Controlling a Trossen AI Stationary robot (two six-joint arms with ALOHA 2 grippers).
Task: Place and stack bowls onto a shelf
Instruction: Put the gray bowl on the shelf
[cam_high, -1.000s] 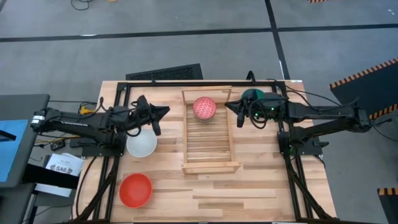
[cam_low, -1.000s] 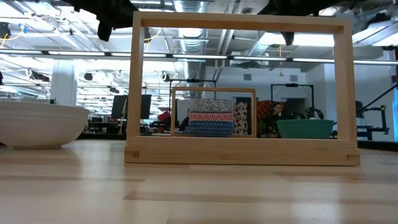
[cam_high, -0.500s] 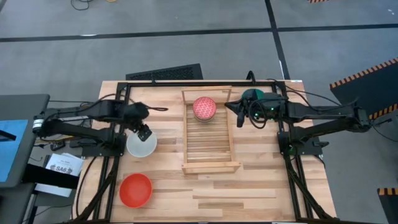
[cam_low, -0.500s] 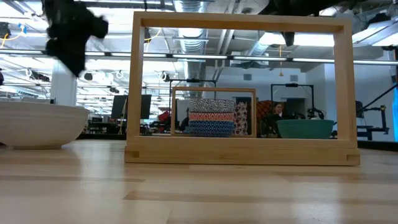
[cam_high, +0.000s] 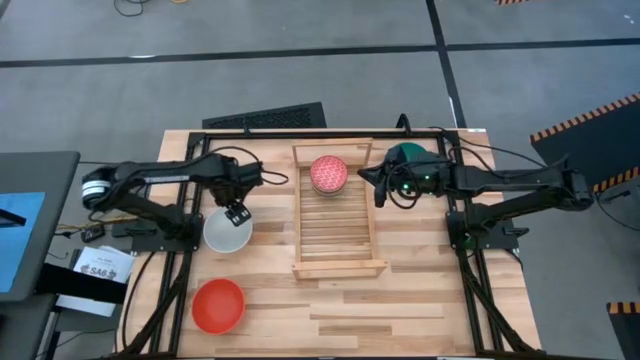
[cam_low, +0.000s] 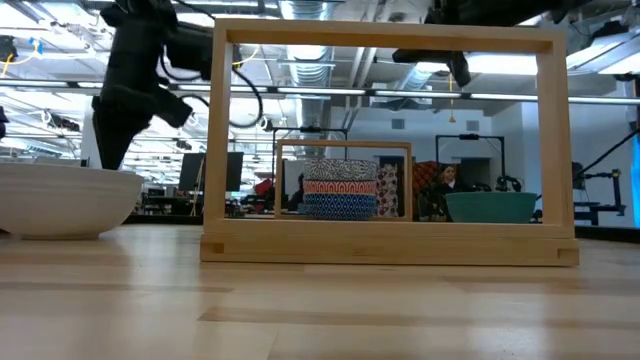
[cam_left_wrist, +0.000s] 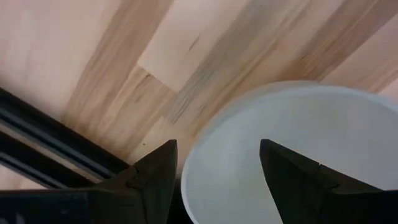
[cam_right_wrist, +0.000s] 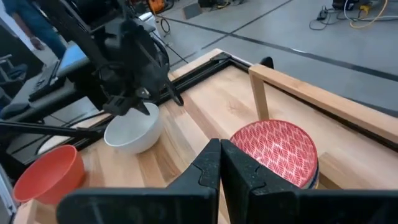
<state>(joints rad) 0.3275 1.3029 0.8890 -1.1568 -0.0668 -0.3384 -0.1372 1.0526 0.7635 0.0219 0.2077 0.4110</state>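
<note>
The left hand (cam_high: 236, 212), fingers spread wide, straddles the white bowl's (cam_high: 227, 232) rim; an off-centre pinch could tip it on the bench (cam_high: 420, 300). The right hand (cam_high: 381, 193) waits, pressed shut.

Left end effector (cam_high: 236, 211) points downward, fingers spread; right end effector (cam_high: 378, 192) hangs with fingers closed together.

Light-wood slatted shelf (cam_high: 338, 240) lying lengthwise mid-table, red-patterned bowl (cam_high: 329, 173) stacked on its far end, white bowl (cam_high: 228, 232) upright to its left, red bowl (cam_high: 218, 305) near the front-left corner, teal bowl (cam_high: 408, 153) to its right.
</note>
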